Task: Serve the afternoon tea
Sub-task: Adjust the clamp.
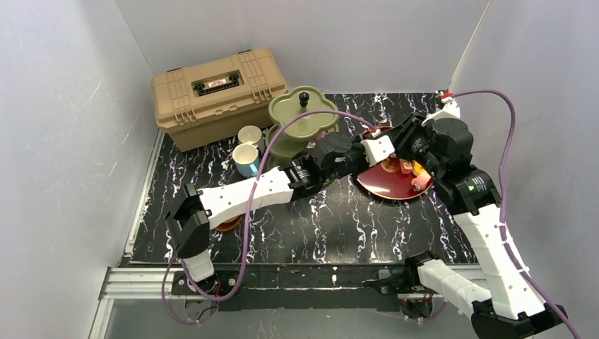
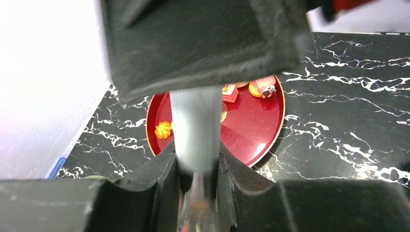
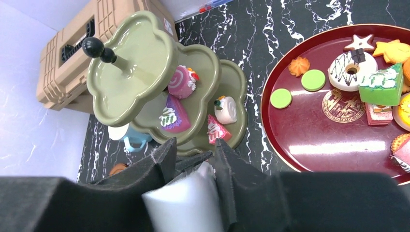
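At far edge of table [image 1: 339,226], stand [image 3: 135,72] held four cakes [image 3: 181,79]; most remained on tray [image 3: 338,145] toward right edge; mugs [image 1: 246,159] beside stand, seemingly unserved; left gripper [image 2: 197,155] clamped on white object [image 3: 186,205], right gripper opening off it

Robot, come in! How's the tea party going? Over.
One white tool, left gripper shut on it and right gripper opening off it. Some cakes on stand; more on red tray. Nothing between tray and stand.
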Tool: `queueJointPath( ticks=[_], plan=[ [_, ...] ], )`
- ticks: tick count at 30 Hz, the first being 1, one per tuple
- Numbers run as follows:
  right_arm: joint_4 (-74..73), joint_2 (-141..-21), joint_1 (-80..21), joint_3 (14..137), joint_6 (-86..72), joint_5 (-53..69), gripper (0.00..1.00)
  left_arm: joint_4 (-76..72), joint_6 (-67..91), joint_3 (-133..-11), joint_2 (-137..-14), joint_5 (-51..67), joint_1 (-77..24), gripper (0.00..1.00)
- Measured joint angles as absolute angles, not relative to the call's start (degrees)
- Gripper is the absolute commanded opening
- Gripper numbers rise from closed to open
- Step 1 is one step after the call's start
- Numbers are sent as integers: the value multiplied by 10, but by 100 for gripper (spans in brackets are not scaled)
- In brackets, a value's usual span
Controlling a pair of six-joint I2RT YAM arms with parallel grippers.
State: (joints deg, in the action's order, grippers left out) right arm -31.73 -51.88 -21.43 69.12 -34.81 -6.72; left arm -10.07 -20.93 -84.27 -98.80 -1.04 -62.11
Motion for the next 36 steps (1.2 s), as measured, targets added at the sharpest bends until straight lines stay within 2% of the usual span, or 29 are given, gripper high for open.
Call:
queueJointPath(
  ticks=[5, 7, 11, 19, 23, 28, 36],
  plan=[
    [-331, -513, -214, 705, -348, -63, 84, -94, -203, -842, -987, -7, -618, 15],
    [-343, -513, -211, 715, -344, -60, 89, -88, -190, -842, -978, 1, -615, 15],
    [-375, -515, -211, 753, -325, -34, 93, -66, -160, -836, -945, 33, -605, 15],
    [-371, -515, -211, 771, -317, 73, 90, -27, -117, -832, -894, 82, -593, 14],
    [-359, -521, -211, 756, -326, 120, 83, -14, -107, -832, -894, 90, -589, 14],
    [-344, -528, -211, 738, -330, 144, 69, -1, -102, -834, -895, 97, -582, 13],
    [-324, -536, -212, 722, -333, 160, 61, 12, -102, -836, -898, 108, -578, 13]
  ],
)
